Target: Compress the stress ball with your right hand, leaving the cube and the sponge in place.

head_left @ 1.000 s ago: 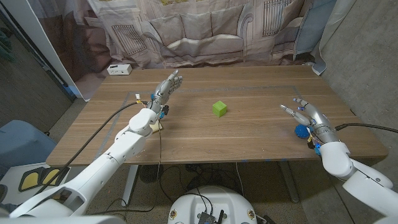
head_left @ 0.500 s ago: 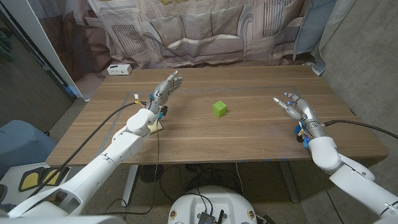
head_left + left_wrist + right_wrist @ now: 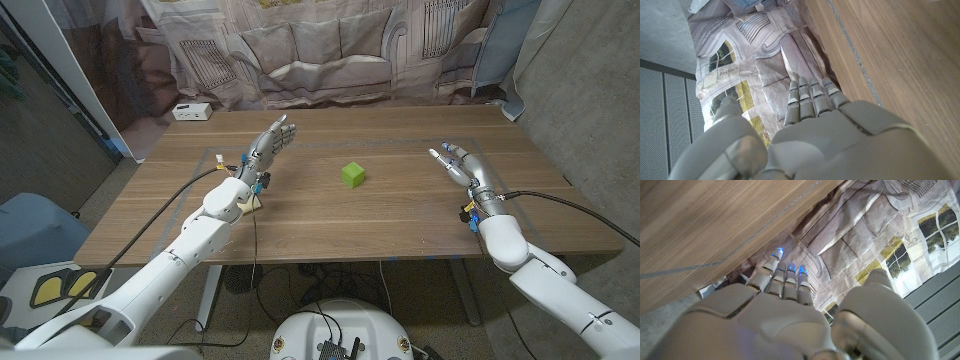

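- Right hand (image 3: 468,172): raised above the table's right side, fingers extended and apart, holding nothing. The right wrist view confirms straight fingers (image 3: 782,277) with nothing between them.
- Left hand (image 3: 268,146): raised over the table's left part, fingers extended upward and apart, grasping nothing. The left wrist view shows the same straight fingers (image 3: 812,97).
- Stress ball: small blue patches (image 3: 467,214) show just beside the right wrist, too small to say whether they are the ball or part of the arm. Its place on the table cannot be told from these views.
- Cube (image 3: 352,175): green, resting near the middle of the table (image 3: 400,215), well apart from both hands, untouched.
- Sponge: a pale yellowish item (image 3: 247,204) sits at the left wrist, partly hidden by the arm; likely the sponge, not certain.
- White box (image 3: 191,111): at the far left corner of the table.
- Progress, judged: no squeeze is under way. The right hand has yet to close on the ball, so the compression is left to do.
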You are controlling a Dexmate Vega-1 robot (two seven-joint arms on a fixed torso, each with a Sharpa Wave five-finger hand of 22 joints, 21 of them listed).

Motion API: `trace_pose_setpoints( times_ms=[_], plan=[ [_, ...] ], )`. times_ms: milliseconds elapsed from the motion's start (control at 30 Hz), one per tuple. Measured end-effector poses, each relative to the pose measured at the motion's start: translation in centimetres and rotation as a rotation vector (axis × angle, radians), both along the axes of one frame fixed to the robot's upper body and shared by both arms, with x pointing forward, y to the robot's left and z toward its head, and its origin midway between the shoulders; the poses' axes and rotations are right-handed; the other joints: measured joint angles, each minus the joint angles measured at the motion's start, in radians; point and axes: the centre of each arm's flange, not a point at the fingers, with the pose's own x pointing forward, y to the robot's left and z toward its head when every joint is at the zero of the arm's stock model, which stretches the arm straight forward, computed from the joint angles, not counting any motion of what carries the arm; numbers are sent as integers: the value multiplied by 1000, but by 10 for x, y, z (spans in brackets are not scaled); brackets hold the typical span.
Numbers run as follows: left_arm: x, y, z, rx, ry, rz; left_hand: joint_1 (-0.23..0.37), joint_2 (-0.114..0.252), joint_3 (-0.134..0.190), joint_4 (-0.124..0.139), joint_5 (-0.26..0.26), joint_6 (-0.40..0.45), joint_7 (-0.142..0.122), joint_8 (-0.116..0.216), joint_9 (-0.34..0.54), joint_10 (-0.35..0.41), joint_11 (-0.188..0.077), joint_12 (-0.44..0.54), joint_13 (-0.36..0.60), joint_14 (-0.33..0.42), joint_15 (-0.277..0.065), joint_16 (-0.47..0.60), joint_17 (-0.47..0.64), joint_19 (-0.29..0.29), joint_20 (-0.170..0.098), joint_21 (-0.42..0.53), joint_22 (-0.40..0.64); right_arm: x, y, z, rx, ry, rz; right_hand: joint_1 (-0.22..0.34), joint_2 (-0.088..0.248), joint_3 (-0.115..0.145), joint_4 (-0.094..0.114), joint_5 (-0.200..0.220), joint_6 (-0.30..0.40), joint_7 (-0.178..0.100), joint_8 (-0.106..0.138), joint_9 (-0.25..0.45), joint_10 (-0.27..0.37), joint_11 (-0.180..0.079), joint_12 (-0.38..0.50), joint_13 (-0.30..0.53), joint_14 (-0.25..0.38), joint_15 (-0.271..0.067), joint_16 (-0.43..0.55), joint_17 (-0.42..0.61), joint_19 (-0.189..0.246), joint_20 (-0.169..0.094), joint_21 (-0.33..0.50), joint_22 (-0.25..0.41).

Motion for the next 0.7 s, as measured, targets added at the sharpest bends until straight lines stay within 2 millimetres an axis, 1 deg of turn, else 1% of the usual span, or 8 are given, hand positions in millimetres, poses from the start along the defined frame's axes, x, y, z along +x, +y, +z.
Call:
trace_pose_setpoints(
  times_ms=[200,233,367,400,500,633,667,700],
  plan=[
    [0,1,-6,-13,6,-6,0,0,0,0,0,0,0,0,0,-9,-2,-4,0,-17,-6,-4,0,0,0,0,0,-2,6,3,26,-17,54,-4,4,0,0,0,-1,-1,0,0,0,0,0,0,0,0,0,0,0,0,0,0],
    [-3,1,-4,-31,-6,-25,0,0,0,0,0,0,0,0,0,-11,0,-4,0,-20,-9,-5,0,-2,-2,0,0,5,13,1,47,-14,74,-4,4,0,0,0,-6,-6,0,0,0,0,0,0,0,0,0,0,0,0,0,0],
    [-6,0,-5,-34,-8,-32,0,0,0,0,0,0,0,0,0,-16,-6,-4,0,-27,-6,-8,0,-5,-5,0,0,5,18,4,73,-28,127,-12,1,0,0,0,1,-20,0,0,0,0,0,0,-17,-2,0,-1,-17,-3,0,0],
    [-7,0,-5,-34,-10,-30,0,0,0,0,0,-4,4,0,0,-16,-6,-4,0,-27,-6,-8,0,-5,-5,0,0,11,19,4,89,-26,136,-14,3,0,0,0,6,-24,0,0,0,0,0,0,-20,-6,0,-3,-20,-5,0,0],
    [-10,-1,-4,-29,-15,-35,0,0,0,0,0,-4,4,0,0,-16,-6,-4,0,-27,-6,-8,0,-5,-5,0,0,8,23,7,104,-40,188,-14,3,-8,0,0,30,-25,11,0,0,0,0,0,-24,-2,0,-5,-31,-2,0,0],
    [-14,-3,-5,-22,-18,-41,0,0,0,0,0,-15,1,-3,0,-16,-6,-4,0,-27,-6,-8,0,-5,-5,0,0,3,27,12,123,-54,255,-21,-3,-8,0,0,35,-25,11,0,-5,-6,0,-1,-25,0,0,-5,-40,-4,0,0],
    [-10,0,-8,-13,1,5,0,0,2,-2,0,-23,-2,-4,0,-19,-3,-4,0,-27,-6,-8,0,-5,-5,0,0,29,25,9,161,-36,242,-21,-3,-8,0,0,35,-26,11,0,-5,-6,0,-3,-25,0,0,-5,-41,-5,0,0],
    [-10,0,-9,-10,3,8,0,0,2,-2,0,-31,-2,-7,0,-22,0,-4,0,-27,-6,-8,0,-5,-5,0,0,31,25,9,167,-36,253,-22,-2,-8,0,0,29,-31,11,0,-5,-6,0,-5,-29,-4,0,-5,-41,-5,0,0]
  ],
)
